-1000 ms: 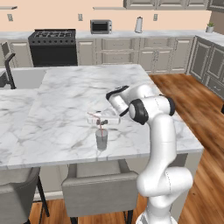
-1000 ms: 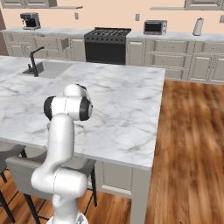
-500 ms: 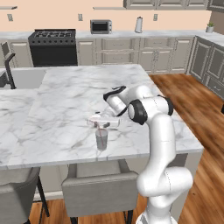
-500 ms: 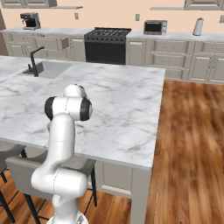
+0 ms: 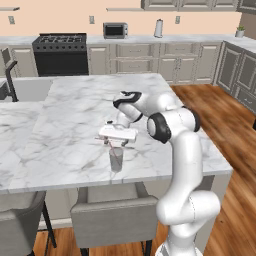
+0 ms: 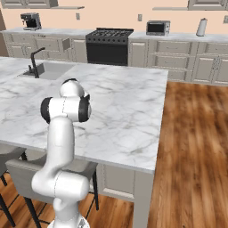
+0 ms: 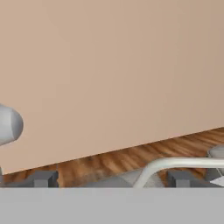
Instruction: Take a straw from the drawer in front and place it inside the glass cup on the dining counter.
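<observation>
Straw (image 5: 114, 153) sits in glass cup (image 5: 116, 159), right under the jaws.
Light, thin, bendy; pinch gently mid-shaft. Jaws apart in hand view; cup fragile, near table (image 5: 60, 130) edge.

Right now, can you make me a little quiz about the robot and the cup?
1. True or false: the straw is inside the cup.
2. Where does the cup stand? A) on the floor B) on the counter, near its front edge C) on the stove
3. Fill in: the gripper hangs right ____ the cup.

Key: 1 true. 2 B. 3 above.
</observation>
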